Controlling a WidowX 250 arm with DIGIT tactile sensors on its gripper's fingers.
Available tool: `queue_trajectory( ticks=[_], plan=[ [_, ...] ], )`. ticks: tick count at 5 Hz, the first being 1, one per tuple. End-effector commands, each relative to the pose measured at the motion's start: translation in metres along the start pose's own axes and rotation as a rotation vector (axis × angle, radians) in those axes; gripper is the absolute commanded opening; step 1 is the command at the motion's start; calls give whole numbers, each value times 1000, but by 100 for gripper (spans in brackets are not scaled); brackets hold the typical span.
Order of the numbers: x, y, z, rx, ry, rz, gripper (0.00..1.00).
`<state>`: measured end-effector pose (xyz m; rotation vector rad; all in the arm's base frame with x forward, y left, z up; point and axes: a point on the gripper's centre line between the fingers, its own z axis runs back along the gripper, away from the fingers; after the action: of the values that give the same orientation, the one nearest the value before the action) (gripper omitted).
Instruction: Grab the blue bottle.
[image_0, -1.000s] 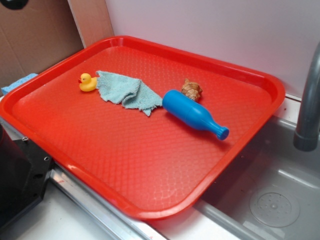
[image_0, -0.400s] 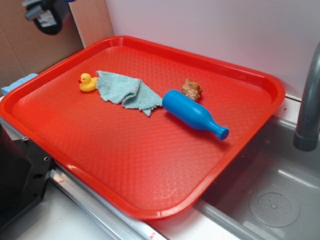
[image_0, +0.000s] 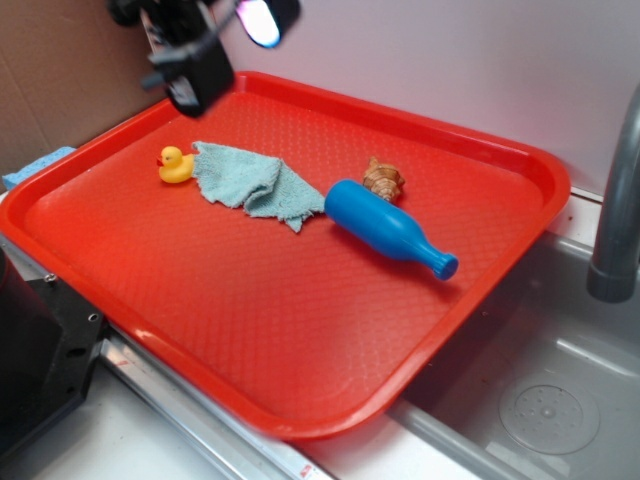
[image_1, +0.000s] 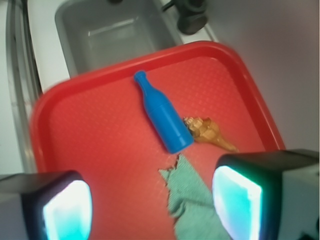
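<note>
The blue bottle (image_0: 385, 227) lies on its side on the red tray (image_0: 300, 330), neck pointing to the right toward the sink. In the wrist view the blue bottle (image_1: 161, 113) lies ahead of the fingers, neck pointing away. My gripper (image_0: 215, 50) hangs high above the tray's far left corner, well left of the bottle. It is open and empty: in the wrist view its gripper (image_1: 152, 207) shows two fingers wide apart with only tray and cloth between them.
A green cloth (image_0: 245, 180) lies left of the bottle, with a yellow duck (image_0: 175, 165) beyond it. A brown shell (image_0: 383, 178) sits just behind the bottle's base. A sink (image_0: 560, 400) and a grey faucet (image_0: 615, 200) are at the right.
My gripper has come into the exterior view from the upper left and moved right and down over the tray's far left corner. The objects on the tray have not moved.
</note>
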<state>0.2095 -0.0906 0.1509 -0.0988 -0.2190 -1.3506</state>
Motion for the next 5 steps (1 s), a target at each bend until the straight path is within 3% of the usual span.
queue_trajectory(
  ticks=[1, 3, 5],
  plan=[
    [40, 11, -47, -55, 19, -226, 100],
    [45, 23, -89, -71, 98, -242, 100],
    [29, 18, -124, -108, 167, -247, 100]
  ],
)
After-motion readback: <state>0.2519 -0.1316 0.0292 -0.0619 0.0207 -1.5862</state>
